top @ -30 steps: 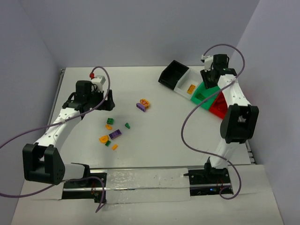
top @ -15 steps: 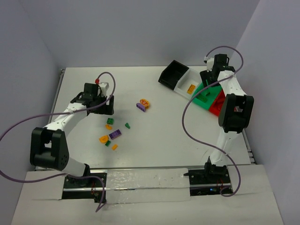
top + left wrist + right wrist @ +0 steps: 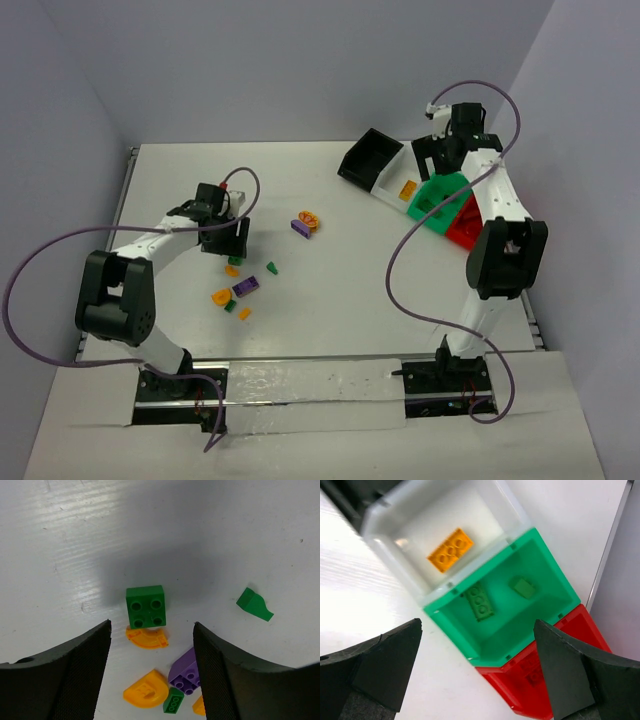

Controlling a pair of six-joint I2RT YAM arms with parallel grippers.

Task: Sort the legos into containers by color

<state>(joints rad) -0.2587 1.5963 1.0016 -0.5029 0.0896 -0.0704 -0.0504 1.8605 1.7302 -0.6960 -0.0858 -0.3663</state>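
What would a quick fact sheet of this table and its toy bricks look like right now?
Left fingers: open, empty, aimed at a green square brick
Right fingers: open, empty, over the bins
White bin: one orange brick
Green bin: two green pieces
Red bin: contents unclear
Loose on table: green, orange and purple pieces
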